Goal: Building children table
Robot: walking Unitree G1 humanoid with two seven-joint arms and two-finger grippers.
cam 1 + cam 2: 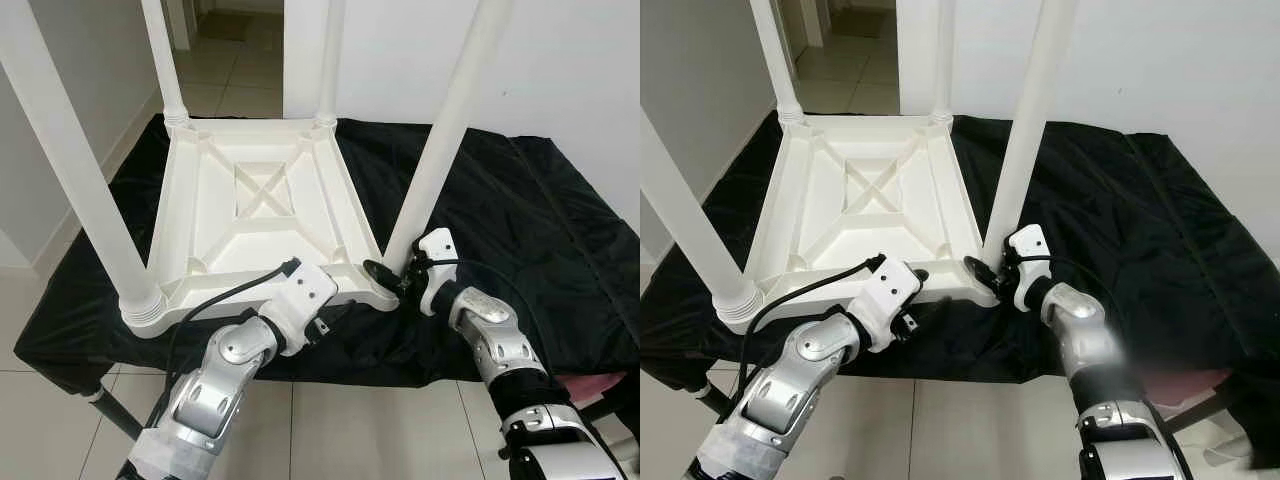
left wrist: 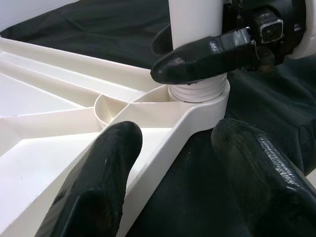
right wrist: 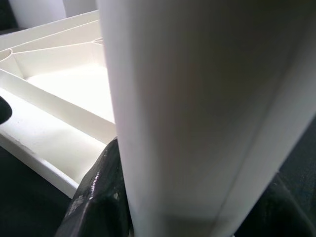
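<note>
**Right pincer on a leg, left pincer at the tabletop's rim**

The right pincer [image 1: 392, 272] is pinching the base of the near-right leg [image 1: 448, 135] of the children's table, one black finger [image 3: 98, 197] on either side of the white tube, just above the ribbed collar where the leg enters its corner socket [image 2: 202, 94]. The leg stands upright.

The left pincer [image 2: 173, 163] is spread, its two fingers straddling the near rim of the tabletop [image 1: 255, 215] close to that same corner: one finger [image 2: 98, 182] lies over the ribbed underside, the other [image 2: 261, 173] hangs outside the rim above the black cloth. Whether the fingers touch the rim cannot be told. The two pincers are near each other at this corner.

The white plastic tabletop lies upside down, its X-shaped bracing facing up. Three more legs stand upright in the other corners: the near-left leg [image 1: 75, 170], the far-left leg [image 1: 165, 60] and the far-right leg [image 1: 331, 60].

The tabletop rests on the black cloth [image 1: 520, 200] covering the desk, toward the desk's left side, its near rim close to the desk's near edge. The right half of the cloth is bare and wrinkled. Beyond the desk are a pale tiled floor [image 1: 215, 70] and a white wall [image 1: 570, 60].
</note>
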